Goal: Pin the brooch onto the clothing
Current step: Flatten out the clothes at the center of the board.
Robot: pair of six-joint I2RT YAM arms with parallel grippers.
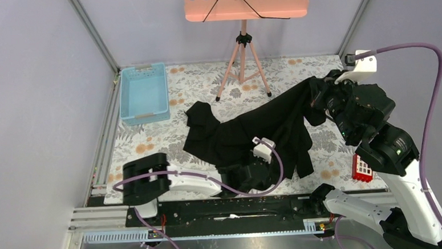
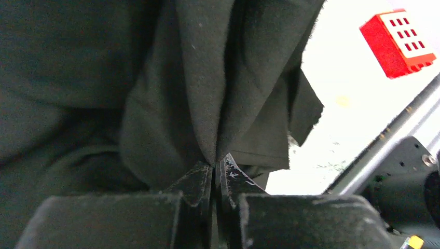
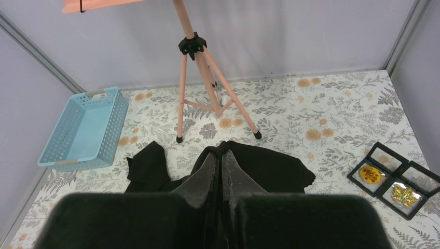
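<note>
The black shirt [image 1: 253, 135] is stretched diagonally across the table, its long axis running between the grippers. Its near hem is pinched by the left gripper [image 2: 215, 168]; its far-right end is clamped by the right gripper [image 1: 320, 99]. No loose brooch is identified.

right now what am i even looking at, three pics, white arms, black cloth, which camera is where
Two robot arms are bolted to a table's near edge. The overhead view is from a fixed camera above and behind them; the other two look out from each wrist, past that arm's own fingers. A black shirt lies on the flowered tablecloth. The left gripper is shut on a fold of it; the right gripper is shut on its far end, lifting it. Also there: a blue basket, an orange stand, a red block and black display cases.
</note>
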